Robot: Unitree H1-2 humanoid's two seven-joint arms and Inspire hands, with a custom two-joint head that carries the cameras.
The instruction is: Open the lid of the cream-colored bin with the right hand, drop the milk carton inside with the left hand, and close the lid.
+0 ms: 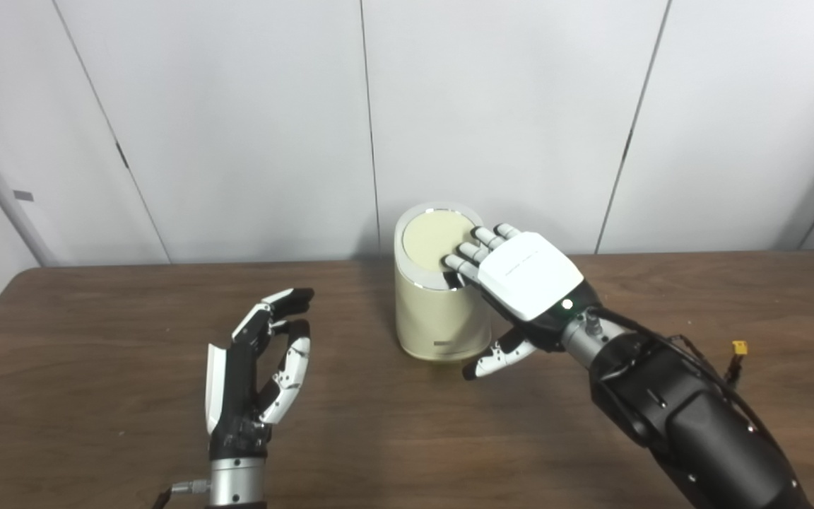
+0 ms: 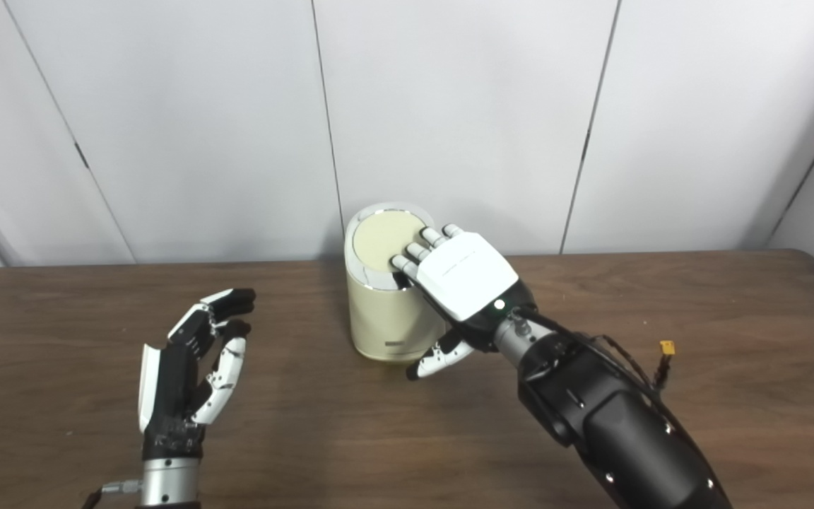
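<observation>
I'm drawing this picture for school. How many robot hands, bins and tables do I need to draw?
Robot hands: 2, the left hand held partly closed above the table and the right hand with its fingers on the lid.
Bins: 1, the cream-colored bin with its lid shut.
Tables: 1, the brown table.
Milk cartons: 0 in view.
Total: 4.

one bin [image 1: 441, 311] – one lid [image 1: 439, 238] – two hands [image 1: 257, 367] [image 1: 520, 283]
</observation>
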